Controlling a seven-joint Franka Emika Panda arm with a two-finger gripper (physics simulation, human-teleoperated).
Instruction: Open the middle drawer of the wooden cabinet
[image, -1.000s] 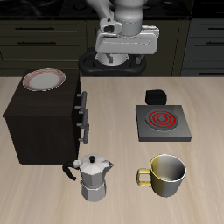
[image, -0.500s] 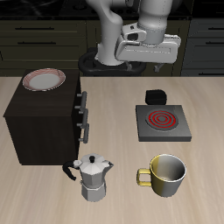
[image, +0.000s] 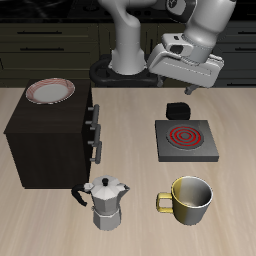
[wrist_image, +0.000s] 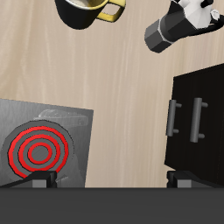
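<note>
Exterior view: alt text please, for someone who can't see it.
A robot arm's gripper hangs above the back of a table, touching nothing. A dark wooden cabinet with three shut drawers, the middle drawer included, carries a plate. Also on the table: a stove burner, a moka pot and a yellow mug.

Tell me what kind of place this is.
Most likely a simulated kitchen worktop. A moka pot, a yellow mug and a small stove burner with a red coil sit on a wooden table, with dark kitchen cupboards behind.
</note>
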